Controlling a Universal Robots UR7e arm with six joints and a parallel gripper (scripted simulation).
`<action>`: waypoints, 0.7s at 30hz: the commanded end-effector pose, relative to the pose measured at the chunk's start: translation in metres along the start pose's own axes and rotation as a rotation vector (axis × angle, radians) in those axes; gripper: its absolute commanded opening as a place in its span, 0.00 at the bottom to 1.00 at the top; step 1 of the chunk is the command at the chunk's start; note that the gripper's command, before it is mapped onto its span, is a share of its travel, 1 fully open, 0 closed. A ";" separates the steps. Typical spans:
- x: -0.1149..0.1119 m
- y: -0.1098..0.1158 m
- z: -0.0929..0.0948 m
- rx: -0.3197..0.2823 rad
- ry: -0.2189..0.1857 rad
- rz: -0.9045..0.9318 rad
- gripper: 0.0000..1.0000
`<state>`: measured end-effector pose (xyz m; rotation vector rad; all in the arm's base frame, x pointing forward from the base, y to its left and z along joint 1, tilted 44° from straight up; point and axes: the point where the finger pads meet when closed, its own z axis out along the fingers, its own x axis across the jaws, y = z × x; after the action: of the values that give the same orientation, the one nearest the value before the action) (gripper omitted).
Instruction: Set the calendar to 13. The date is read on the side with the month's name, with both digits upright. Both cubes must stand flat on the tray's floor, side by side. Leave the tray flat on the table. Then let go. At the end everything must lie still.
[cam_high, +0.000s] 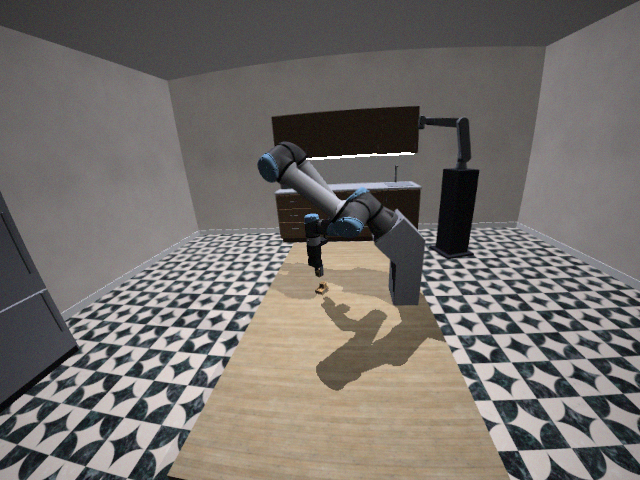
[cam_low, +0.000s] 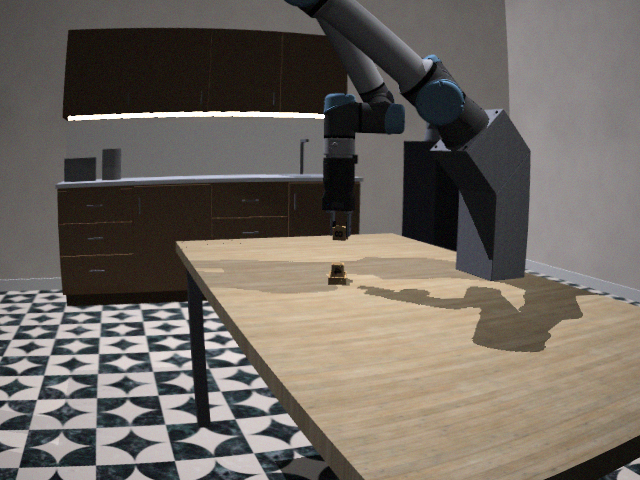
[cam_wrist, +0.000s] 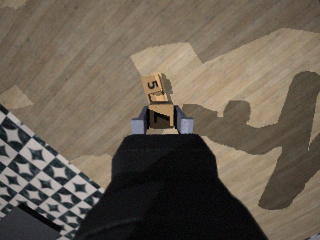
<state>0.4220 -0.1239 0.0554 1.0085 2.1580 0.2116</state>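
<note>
Pale wood planking runs under everything, a long table (cam_low: 465, 392) standing on a black-and-white star-tiled floor (cam_high: 129, 361) in a grey-walled kitchen. From the claw (cam_low: 339, 230) outward: it hangs pointing straight down, well above the board, clenched on a small wooden digit cube (cam_wrist: 161, 117). In the wrist view the cube's upper face carries a mark that reads like a 7 or a 2; which one cannot be told. Seen from the exterior view, the side facing that camera looks like an 8, though it is too small to be sure. Directly beneath the claw, apart from it, sits the tray (cam_low: 337, 280) with the second cube (cam_wrist: 155, 88) in it, a 5 showing on top.

Judging by this, the step in hand is carrying or turning one cube in the air so that the right digit ends up upright on the month side. Next it calls for lowering the held cube into the free place beside the other, flat on the tray's floor, without knocking the tray. The seated cube will likely need its face checked too.

Beyond the claw, the arm's grey pedestal (cam_low: 509, 206) stands to one side, with dark cabinets (cam_low: 155, 227) and a counter behind
</note>
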 end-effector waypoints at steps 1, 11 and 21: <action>0.002 0.002 0.000 0.000 0.000 0.095 0.60; 0.009 0.008 0.001 0.000 0.000 0.376 0.60; 0.014 0.016 0.002 0.001 0.000 0.640 0.60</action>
<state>0.4254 -0.1076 0.0524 1.5551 1.8570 0.4532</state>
